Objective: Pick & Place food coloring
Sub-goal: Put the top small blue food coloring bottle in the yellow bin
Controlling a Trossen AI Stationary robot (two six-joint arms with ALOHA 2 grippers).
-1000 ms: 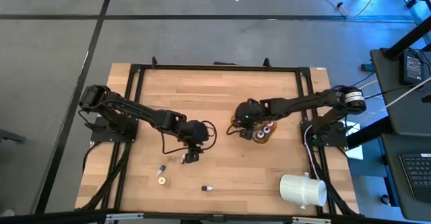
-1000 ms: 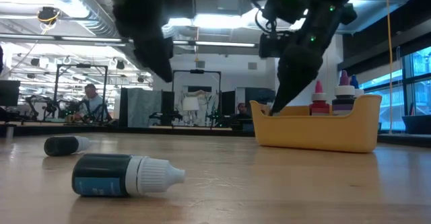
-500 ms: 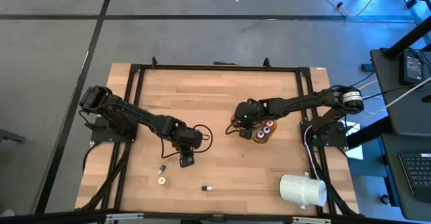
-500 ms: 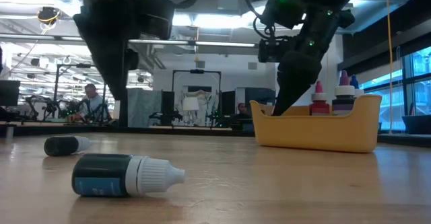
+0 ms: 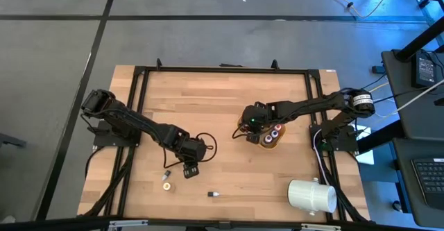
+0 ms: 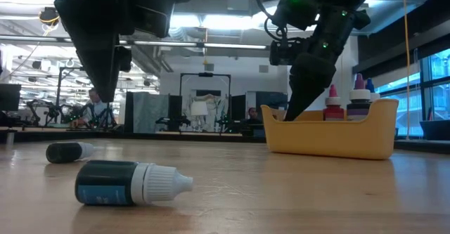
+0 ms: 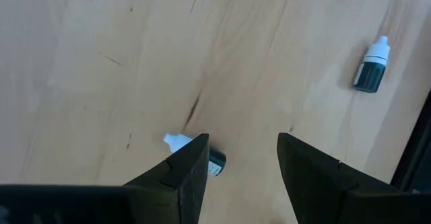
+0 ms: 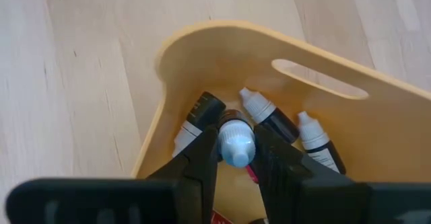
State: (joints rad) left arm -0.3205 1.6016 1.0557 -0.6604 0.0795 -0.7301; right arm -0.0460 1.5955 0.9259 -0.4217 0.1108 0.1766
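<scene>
Three small food coloring bottles lie on their sides on the wooden table [image 5: 229, 106]: one [image 5: 166, 173] close to my left gripper, one [image 5: 166, 186] nearer the front, one [image 5: 214, 194] to their right. My left gripper [image 7: 242, 160] hovers open above the table; one finger half hides a white-capped bottle [image 7: 176, 141], and another bottle [image 7: 370, 69] lies farther off. The yellow-orange bowl [image 8: 222, 46] holds several bottles. My right gripper [image 8: 236, 150] reaches into it, shut on a pale-blue-capped bottle [image 8: 236, 142]. My right gripper pinches the pale-blue-capped bottle just below its cap [image 8: 236, 124] between its two fingers [image 8: 202, 153]. They come from above, slanting down into the bowl. The bottle stands cap up among the others; the fingers hide its lower end.
A big white cylinder [image 5: 312, 195] lies at the table's near right corner. A black frame [image 5: 222, 70] borders the table. In the low view the bowl [image 6: 330, 132] stands on the right, with two bottles [image 6: 130, 183] [image 6: 68, 151] lying on the left.
My left gripper has moved toward the table's left and near edges, over the loose bottles, and has rolled about its own pointing line. It stays open. My right gripper and its bottle have kept still.
</scene>
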